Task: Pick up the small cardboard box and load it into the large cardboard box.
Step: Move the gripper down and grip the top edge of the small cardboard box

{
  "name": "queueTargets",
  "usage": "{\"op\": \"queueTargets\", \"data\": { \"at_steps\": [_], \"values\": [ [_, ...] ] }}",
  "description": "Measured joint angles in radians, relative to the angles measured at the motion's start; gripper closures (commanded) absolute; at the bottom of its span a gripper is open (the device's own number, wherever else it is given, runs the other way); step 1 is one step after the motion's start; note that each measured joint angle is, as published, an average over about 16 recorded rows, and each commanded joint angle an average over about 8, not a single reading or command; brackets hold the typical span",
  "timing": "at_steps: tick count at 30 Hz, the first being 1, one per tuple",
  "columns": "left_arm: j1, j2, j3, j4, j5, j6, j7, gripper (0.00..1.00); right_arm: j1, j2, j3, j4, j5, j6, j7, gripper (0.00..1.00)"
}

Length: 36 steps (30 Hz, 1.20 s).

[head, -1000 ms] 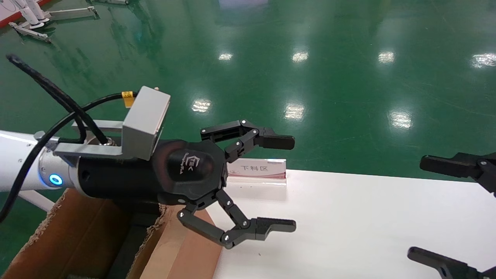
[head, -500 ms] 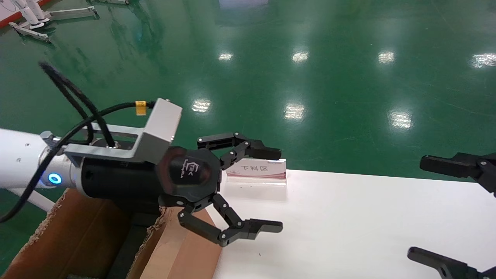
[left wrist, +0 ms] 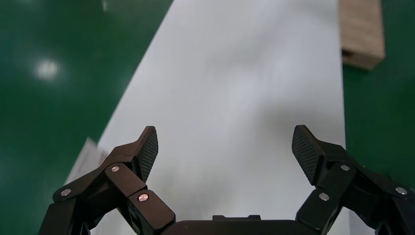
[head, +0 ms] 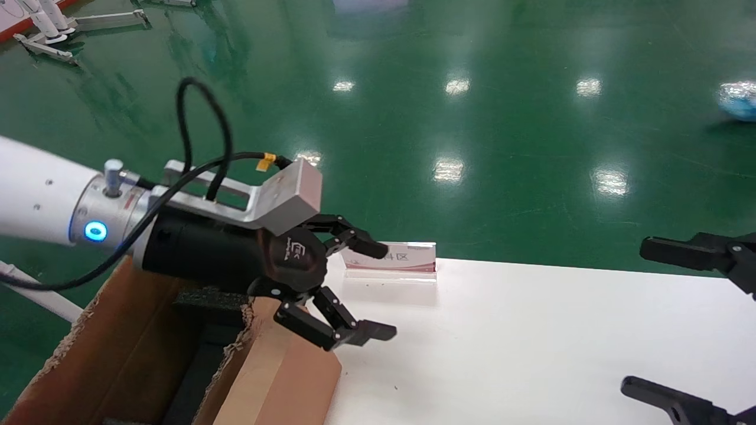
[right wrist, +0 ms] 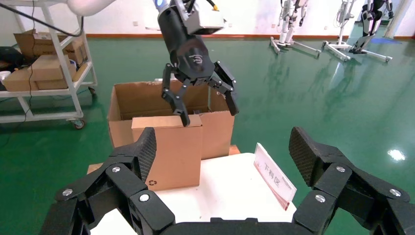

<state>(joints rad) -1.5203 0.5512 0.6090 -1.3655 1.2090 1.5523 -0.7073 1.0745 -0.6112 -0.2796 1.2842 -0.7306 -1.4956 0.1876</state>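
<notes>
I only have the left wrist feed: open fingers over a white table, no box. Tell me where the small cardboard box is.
Observer: The small cardboard box stands upright at the left end of the table. It is just under the open left gripper, below your frame.
Operator: Report what's behind it.
Observer: The large cardboard box is right behind it, with its top open. The right wrist view shows the two lined up.
Operator: Give me the right gripper.
Observer: The right gripper is open and empty, hovering at the right end of the table in the head view.
</notes>
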Motion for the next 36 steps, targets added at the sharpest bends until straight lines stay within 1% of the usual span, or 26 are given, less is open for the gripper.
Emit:
{"op": "queueTargets", "data": {
  "at_steps": [4,9,16,26,36],
  "values": [
    [-0.109,0.016,0.077,-0.021,0.071,0.029,-0.147,0.0,0.0,0.0,0.0,0.0,0.0,0.0,0.0,0.0],
    [-0.233,0.038,0.18,-0.041,0.133,0.06,-0.313,0.0,0.0,0.0,0.0,0.0,0.0,0.0,0.0,0.0],
    [-0.39,0.072,0.343,-0.06,0.182,0.1,-0.505,0.0,0.0,0.0,0.0,0.0,0.0,0.0,0.0,0.0],
    [-0.593,0.128,0.6,-0.079,0.203,0.155,-0.723,0.0,0.0,0.0,0.0,0.0,0.0,0.0,0.0,0.0],
    [-0.746,0.17,0.839,-0.086,0.148,0.18,-0.881,0.0,0.0,0.0,0.0,0.0,0.0,0.0,0.0,0.0]
  ]
}}
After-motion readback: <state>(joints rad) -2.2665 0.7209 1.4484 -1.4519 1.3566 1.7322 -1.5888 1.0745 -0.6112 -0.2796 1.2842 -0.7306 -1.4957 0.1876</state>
